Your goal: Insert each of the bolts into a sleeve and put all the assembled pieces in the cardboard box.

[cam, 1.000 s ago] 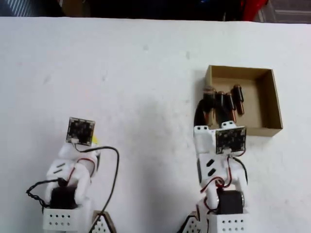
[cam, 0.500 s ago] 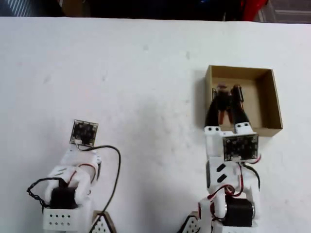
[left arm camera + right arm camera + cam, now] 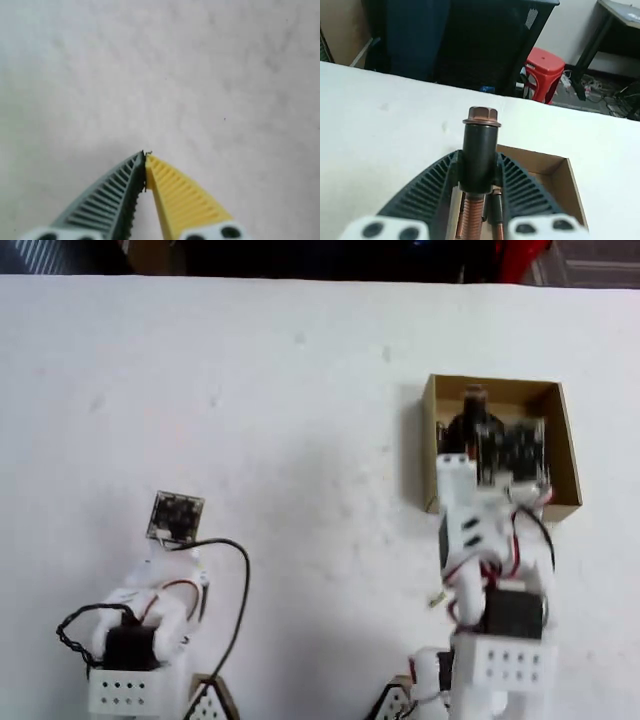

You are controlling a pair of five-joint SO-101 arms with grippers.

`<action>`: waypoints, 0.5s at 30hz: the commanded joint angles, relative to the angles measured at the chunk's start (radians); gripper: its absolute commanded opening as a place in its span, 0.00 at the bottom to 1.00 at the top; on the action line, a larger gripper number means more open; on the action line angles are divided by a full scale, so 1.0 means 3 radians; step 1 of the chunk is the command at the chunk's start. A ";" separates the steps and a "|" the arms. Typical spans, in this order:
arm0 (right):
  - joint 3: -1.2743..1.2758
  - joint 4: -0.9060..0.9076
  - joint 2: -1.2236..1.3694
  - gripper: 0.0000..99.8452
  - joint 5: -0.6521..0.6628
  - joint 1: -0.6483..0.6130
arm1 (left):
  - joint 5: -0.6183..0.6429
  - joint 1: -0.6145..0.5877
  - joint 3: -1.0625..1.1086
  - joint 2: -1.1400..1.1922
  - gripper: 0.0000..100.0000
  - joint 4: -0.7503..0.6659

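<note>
Hanging over the cardboard box (image 3: 431,445) in the high view, the right arm (image 3: 490,540) has its wrist above the box's near wall and its front end inside the rim, over the far half. The left arm (image 3: 150,605) sits folded well apart from the box, off beyond its left wall, on the white table (image 3: 300,390).

From the left wrist view, the left claw (image 3: 145,156) is pinched together, its grey and yellow tips touching with nothing between them.

From the right wrist view, the right claw (image 3: 479,156) clamps a dark sleeve (image 3: 480,145) upright. The hex head of the copper bolt (image 3: 481,115) stands out of its top, above the box's open inside.
</note>
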 commanded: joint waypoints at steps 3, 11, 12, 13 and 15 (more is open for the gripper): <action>-0.0711 0.0013 0.1133 0.02 0.0056 0.0340 | -0.0015 -0.0023 -0.0005 -0.0028 0.02 0.0020; -0.1534 0.0023 0.2606 0.02 0.0066 0.0729 | -0.0015 -0.0023 -0.0005 -0.0028 0.02 0.0020; -0.1647 0.0054 0.2759 0.02 0.0118 0.0754 | -0.0015 -0.0023 -0.0005 -0.0028 0.02 0.0020; -0.1775 0.0120 0.2908 0.02 0.0205 0.0760 | -0.0015 -0.0023 -0.0005 -0.0028 0.02 0.0020; -0.2056 0.0330 0.3204 0.02 0.0368 0.0760 | -0.0015 -0.0023 -0.0005 -0.0028 0.02 0.0020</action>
